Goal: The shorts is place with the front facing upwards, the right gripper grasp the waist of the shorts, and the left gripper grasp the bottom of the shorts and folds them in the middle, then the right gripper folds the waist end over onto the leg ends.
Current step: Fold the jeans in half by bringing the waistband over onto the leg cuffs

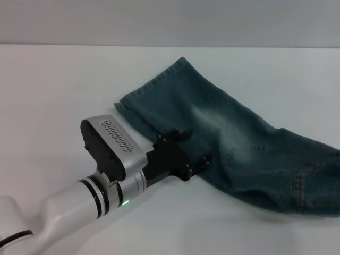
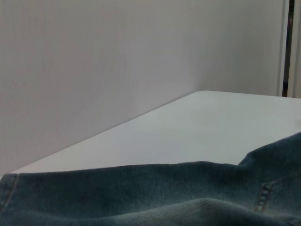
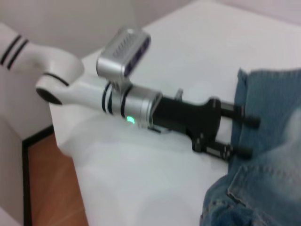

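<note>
The blue denim shorts (image 1: 239,138) lie on the white table (image 1: 64,90), doubled lengthwise into one long strip running from far centre to the near right. The leg hems (image 1: 151,85) point to the far left. The waist end runs off the head view's right edge, so its band does not show. My left gripper (image 1: 196,146) is open at the strip's near long edge, about midway along, with its black fingers (image 1: 183,133) lying over the denim. The right wrist view shows that gripper (image 3: 253,137) with both fingers spread across the denim's edge (image 3: 268,188). My right gripper is out of view.
A pale wall stands behind the table's far edge (image 2: 141,117). In the right wrist view the table's side edge (image 3: 66,155) drops to a brown floor (image 3: 47,188). Bare white tabletop surrounds the shorts (image 2: 141,188).
</note>
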